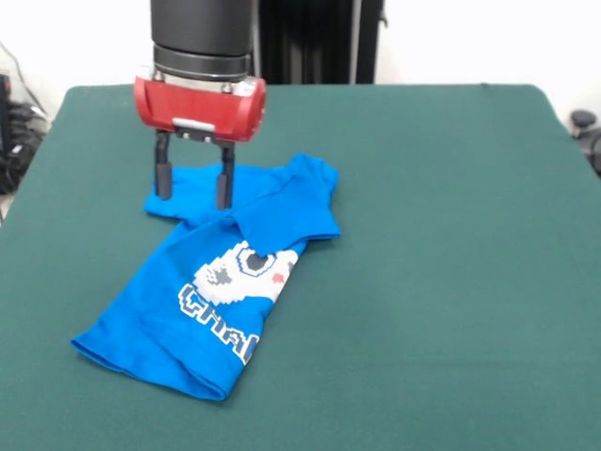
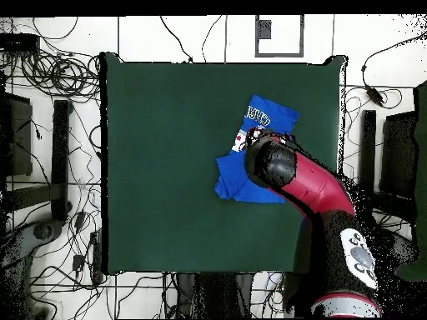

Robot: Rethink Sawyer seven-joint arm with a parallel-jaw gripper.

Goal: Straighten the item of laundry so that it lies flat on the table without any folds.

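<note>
The item of laundry (image 1: 216,291) is a bright blue T-shirt with a white printed picture and lettering. It lies crumpled and folded over itself left of the middle of the green table (image 1: 441,282). Its upper part is bunched, with one flap doubled over toward the right. My gripper (image 1: 193,197) hangs over the shirt's upper left edge, open, its two dark fingers (image 1: 224,178) pointing down at a slight tilt with nothing between them. Their tips are well above the cloth. In the overhead view the arm covers much of the item of laundry (image 2: 233,179); the gripper itself is hidden under the wrist.
The red and black arm (image 2: 313,187) reaches in over one table edge. Cables and dark equipment (image 2: 50,150) lie on the floor around the table (image 2: 167,167).
</note>
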